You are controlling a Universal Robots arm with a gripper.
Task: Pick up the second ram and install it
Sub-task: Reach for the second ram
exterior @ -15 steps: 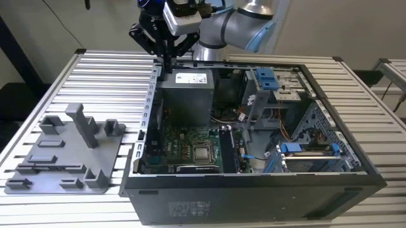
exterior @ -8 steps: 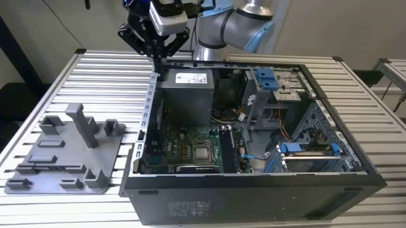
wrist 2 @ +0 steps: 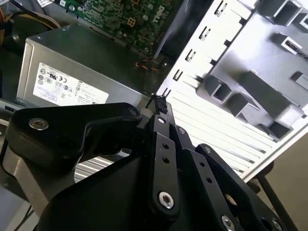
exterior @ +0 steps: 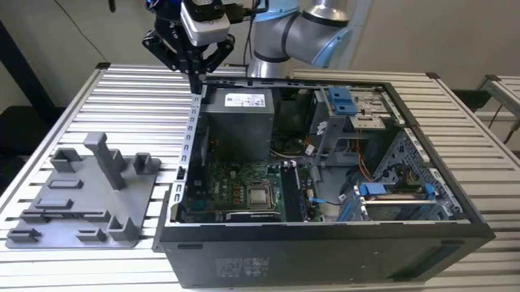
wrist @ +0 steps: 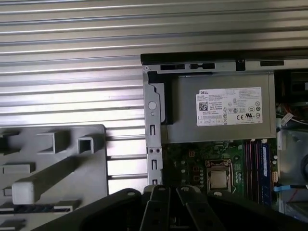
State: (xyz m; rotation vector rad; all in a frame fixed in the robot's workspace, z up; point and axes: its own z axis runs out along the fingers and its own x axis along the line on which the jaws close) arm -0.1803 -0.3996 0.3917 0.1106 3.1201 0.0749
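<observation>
Where the grey fixture tray has its long slot, a narrow dark strip lies on edge inside it. This looks to be the second ram, though little of it can be made out. The tray's upright posts and blocks stand around the slot. The tray lies on the ribbed metal table, just beside the open computer case, on the exterior view's left.

Well apart from the ram, the gripper hangs over the corner of the case on the tray's side. Its fingers are drawn together at the tips, as the second wrist view shows.

Inside the case, close under that corner, sits the grey power-supply box with a white label on top. Beyond it lies the green motherboard, which carries the processor socket and, just beside that, the memory slots. Toward the exterior view's right, the case holds metal drive bays fitted with blue clips.
</observation>
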